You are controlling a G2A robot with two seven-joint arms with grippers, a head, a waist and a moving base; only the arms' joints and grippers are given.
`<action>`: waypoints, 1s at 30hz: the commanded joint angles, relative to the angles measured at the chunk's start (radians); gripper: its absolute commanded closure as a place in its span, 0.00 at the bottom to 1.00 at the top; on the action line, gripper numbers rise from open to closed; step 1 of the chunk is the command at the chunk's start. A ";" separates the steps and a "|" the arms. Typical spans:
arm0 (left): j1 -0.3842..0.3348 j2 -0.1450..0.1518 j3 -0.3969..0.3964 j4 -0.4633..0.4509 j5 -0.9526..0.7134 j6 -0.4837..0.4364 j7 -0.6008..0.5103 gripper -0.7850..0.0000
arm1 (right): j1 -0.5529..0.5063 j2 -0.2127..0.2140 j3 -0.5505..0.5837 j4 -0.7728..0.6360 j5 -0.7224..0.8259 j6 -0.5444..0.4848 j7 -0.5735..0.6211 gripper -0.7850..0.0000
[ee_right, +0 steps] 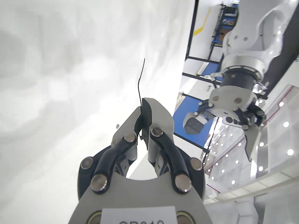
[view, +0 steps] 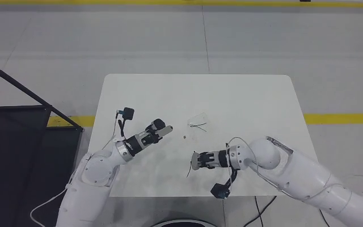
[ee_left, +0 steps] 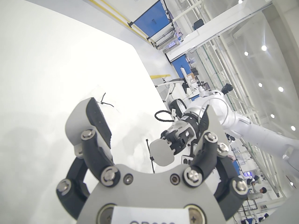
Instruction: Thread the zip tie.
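A thin black zip tie (ee_right: 140,82) is pinched in my right gripper (ee_right: 144,110), which is shut on it; its tail sticks out past the fingertips above the white table (view: 249,96). From above, that gripper (view: 195,160) hovers near the table's front middle, with the tie (view: 189,168) hanging beside it. A second black zip tie (view: 198,125) lies loose on the table a little farther back, also visible as the tie (ee_left: 106,102) beyond my left fingers. My left gripper (view: 163,127) is open with nothing in it, just left of the loose tie, its pads (ee_left: 98,120) spread wide.
A tiny dark speck (view: 185,137) lies on the table between the two grippers. The table's front edge runs close under the right gripper. Black frames and a panel (view: 22,142) stand off the table's left side.
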 commanded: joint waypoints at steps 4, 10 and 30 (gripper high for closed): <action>-0.020 0.011 0.015 0.024 -0.043 -0.027 -0.145 0.00 | -0.016 0.010 0.027 0.048 0.015 0.113 -0.127 1.00; -0.022 0.013 0.015 0.027 -0.045 -0.025 -0.152 0.00 | -0.016 0.010 0.027 0.048 0.015 0.113 -0.127 1.00; -0.129 0.008 0.126 0.136 -0.259 -0.042 -0.256 0.00 | -0.018 -0.051 0.054 0.219 0.177 0.492 -0.436 1.00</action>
